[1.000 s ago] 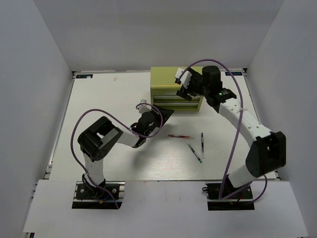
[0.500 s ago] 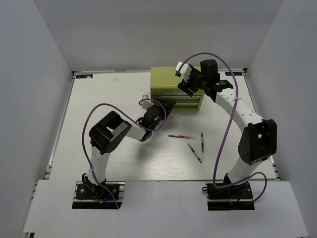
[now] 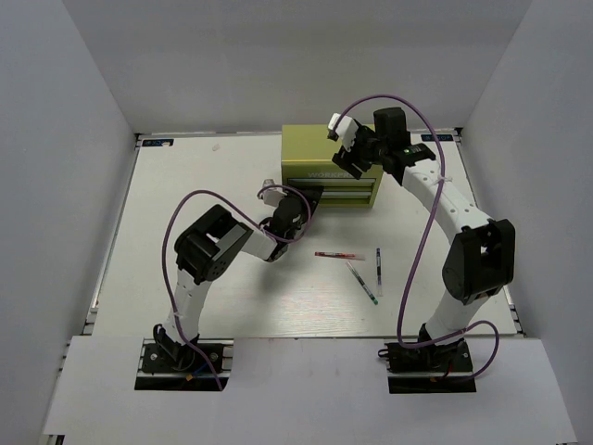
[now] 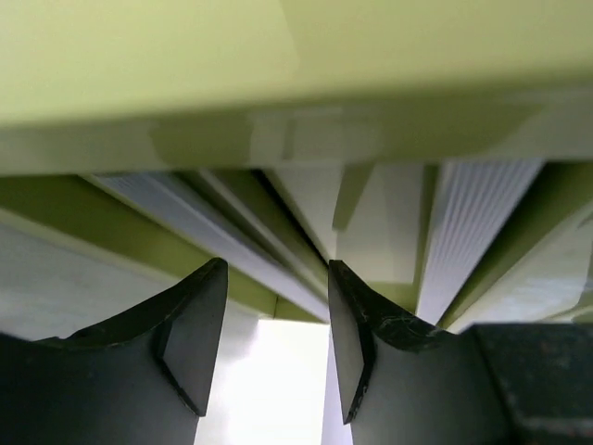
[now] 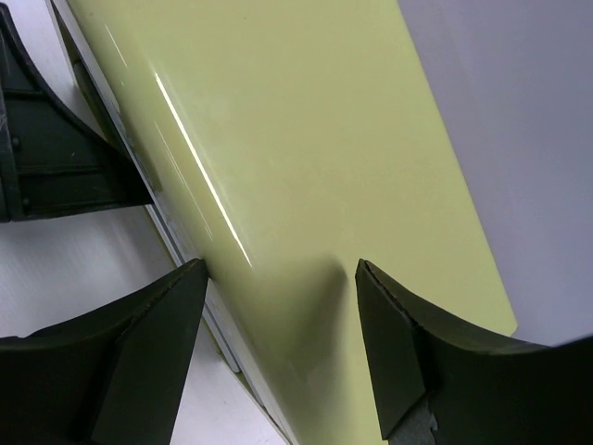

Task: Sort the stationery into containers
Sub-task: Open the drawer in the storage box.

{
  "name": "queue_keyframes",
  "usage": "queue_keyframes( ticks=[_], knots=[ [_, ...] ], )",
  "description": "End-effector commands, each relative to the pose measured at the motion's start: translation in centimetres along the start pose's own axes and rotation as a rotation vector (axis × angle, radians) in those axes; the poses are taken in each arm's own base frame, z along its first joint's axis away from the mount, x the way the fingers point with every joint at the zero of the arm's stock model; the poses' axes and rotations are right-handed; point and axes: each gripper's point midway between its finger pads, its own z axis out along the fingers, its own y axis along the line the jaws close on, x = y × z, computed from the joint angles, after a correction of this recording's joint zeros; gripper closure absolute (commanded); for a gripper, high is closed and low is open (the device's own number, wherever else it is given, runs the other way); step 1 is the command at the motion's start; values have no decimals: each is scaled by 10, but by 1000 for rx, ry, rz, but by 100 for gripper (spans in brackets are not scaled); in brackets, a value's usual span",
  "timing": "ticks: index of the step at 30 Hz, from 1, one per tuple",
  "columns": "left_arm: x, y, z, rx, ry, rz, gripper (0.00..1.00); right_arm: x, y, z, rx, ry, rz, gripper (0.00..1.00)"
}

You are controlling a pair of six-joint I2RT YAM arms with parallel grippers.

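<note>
The yellow-green tool chest stands at the back of the table, its two drawers facing me. My left gripper is open, its tips at the left end of the lower drawer; in the left wrist view the drawer rails lie just beyond the fingertips. My right gripper is open over the chest's top front edge, the chest's top between its fingers. A red pen, a dark blue pen and a pale pen with a dark green end lie in front. A fourth pen is out of view.
White walls close in the table at the left, back and right. The left gripper shows at the top left of the right wrist view, next to the chest's front. The three pens lie close together right of centre.
My left gripper has moved forward to the chest's lower drawer. My right gripper has shifted a little back and left over the chest's top. The pens have not moved.
</note>
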Motion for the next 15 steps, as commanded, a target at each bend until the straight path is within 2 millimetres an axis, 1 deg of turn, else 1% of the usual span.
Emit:
queue_keyframes(
  ticks=[1,2,3,4,6,8,9,10,12,13,14,15],
  knots=[
    [-15,-9,9,19,-87,-43,43,-4,-19,-3,38,0,-20,30],
    [-17,-11,12,37,-101,-61,43,-3,-17,-3,30,3,-22,30],
    [-18,-9,13,37,-113,-62,44,-3,-15,-4,22,8,-27,31],
    [-19,-14,14,47,-114,-79,45,-1,-15,-5,21,14,-25,31],
    [-17,-4,18,31,-122,-87,47,0,-13,-6,12,21,-33,31],
    [-17,-7,20,32,-122,-98,50,1,-12,-7,9,28,-40,31],
    [-17,1,21,13,-129,-101,51,2,-13,-8,10,31,-40,31],
    [-17,1,21,14,-129,-110,53,5,-12,-8,4,39,-37,31],
    [-18,4,21,13,-138,-110,55,4,-11,-7,4,40,-39,31],
    [-18,6,20,12,-138,-118,57,-2,-4,-5,-13,32,-50,31],
    [-20,7,20,10,-150,-119,58,6,-10,-8,-2,48,-38,31],
    [-21,9,18,10,-150,-119,58,5,-8,-8,-5,48,-38,31]
  ],
)
